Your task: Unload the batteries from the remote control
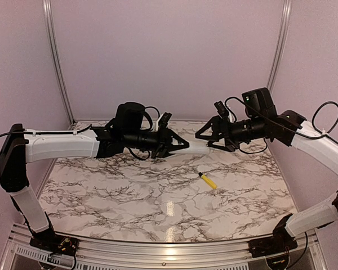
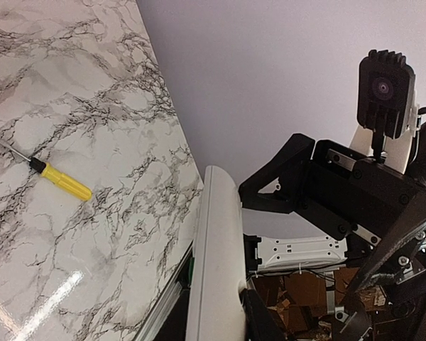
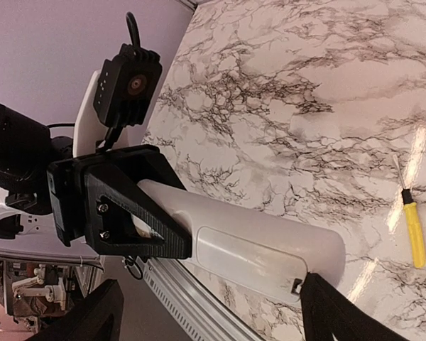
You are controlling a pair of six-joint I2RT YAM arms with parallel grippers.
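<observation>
The white remote control (image 1: 196,147) hangs in the air between my two grippers, over the back of the marble table. My left gripper (image 1: 177,144) is shut on one end of it; in the left wrist view the remote (image 2: 216,263) stands as a white bar between the jaws. My right gripper (image 1: 206,136) is open around the other end. In the right wrist view the remote (image 3: 270,238) shows its closed battery cover (image 3: 248,257), and one right fingertip (image 3: 326,302) touches the end by the cover's latch. The batteries are hidden under the cover.
A yellow-handled screwdriver (image 1: 208,180) lies on the marble table (image 1: 129,197) right of centre, below the remote; it also shows in the left wrist view (image 2: 60,180) and the right wrist view (image 3: 414,231). Pale walls stand behind and at the sides.
</observation>
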